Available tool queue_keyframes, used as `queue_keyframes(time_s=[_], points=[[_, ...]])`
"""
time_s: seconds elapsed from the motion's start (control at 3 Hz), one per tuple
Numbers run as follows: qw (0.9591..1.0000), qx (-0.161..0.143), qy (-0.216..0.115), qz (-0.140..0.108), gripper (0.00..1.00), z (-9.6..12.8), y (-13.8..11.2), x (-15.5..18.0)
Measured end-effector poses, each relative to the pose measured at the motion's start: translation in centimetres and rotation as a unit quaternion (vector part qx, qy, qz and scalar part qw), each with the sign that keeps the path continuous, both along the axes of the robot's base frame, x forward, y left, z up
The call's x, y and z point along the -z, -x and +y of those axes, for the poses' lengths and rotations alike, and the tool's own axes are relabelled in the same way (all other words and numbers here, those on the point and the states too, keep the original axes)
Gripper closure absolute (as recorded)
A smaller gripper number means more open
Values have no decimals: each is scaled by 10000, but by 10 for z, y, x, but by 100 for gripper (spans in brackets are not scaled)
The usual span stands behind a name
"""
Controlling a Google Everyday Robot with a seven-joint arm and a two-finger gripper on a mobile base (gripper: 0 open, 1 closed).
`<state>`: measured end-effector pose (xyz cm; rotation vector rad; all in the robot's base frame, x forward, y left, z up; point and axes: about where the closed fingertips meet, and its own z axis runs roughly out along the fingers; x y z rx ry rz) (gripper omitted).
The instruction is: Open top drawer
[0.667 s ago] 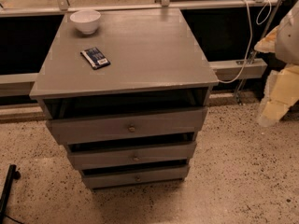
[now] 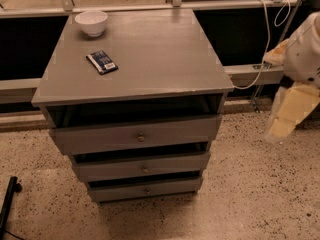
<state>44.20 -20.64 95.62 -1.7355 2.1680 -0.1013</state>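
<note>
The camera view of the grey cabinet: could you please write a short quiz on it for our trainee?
1. True or false: the tool touches the knob of the top drawer.
2. What lies on top of the cabinet near the white bowl? A) a dark flat packet B) a spoon C) a cup
3. Fill in: the cabinet shows ___ drawer fronts.
Key: 1 false, the tool hangs near the view's right edge, apart from the cabinet; 2 A; 3 three.
</note>
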Motion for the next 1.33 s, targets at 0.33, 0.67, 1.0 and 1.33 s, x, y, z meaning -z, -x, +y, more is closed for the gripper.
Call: queue_keyframes(time_s=[0.33,0.67,1.0,1.33], points=[[9981,-398,-476,48,0,12,11,69],[9961,-441,-758,-133,0,11,19,82],[9945,-709,-775,-1,0,25,12,100],[9923,-1068,-597,213,0,59,2,158]])
